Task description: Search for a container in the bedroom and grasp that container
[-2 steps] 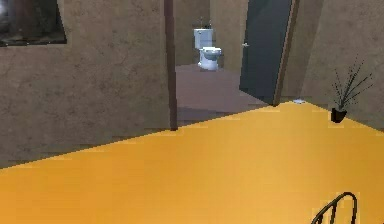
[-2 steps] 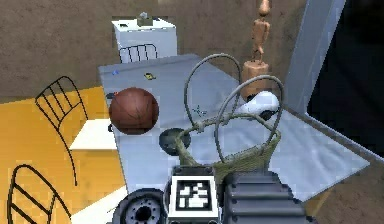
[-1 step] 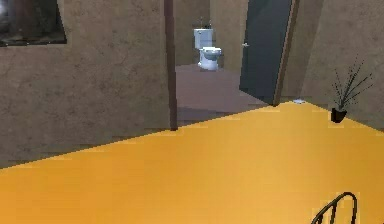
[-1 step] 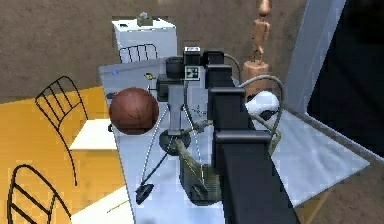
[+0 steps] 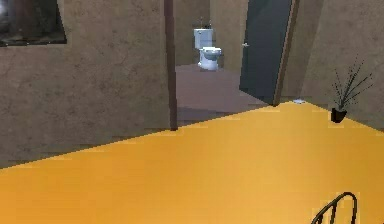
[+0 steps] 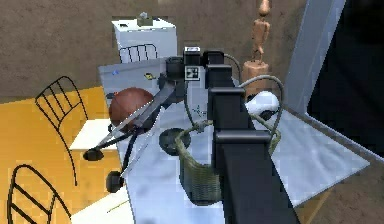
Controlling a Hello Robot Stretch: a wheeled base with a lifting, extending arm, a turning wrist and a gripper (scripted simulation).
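A grey-blue table stands in the arm side view, with my dark arm reaching out over it. The gripper stretches from its dark body down toward the table's left edge on two thin fingers. A red-brown ball lies on the table right behind the fingers, so I cannot tell whether the gripper holds anything. A dark greenish, cup-like container stands on the table just left of the arm. A white rounded object sits right of the arm.
A white box and a wooden figure stand at the table's far side. Black wire chairs stand left of it. In the forward view, orange floor leads to a doorway with a toilet, a dark door and a potted plant.
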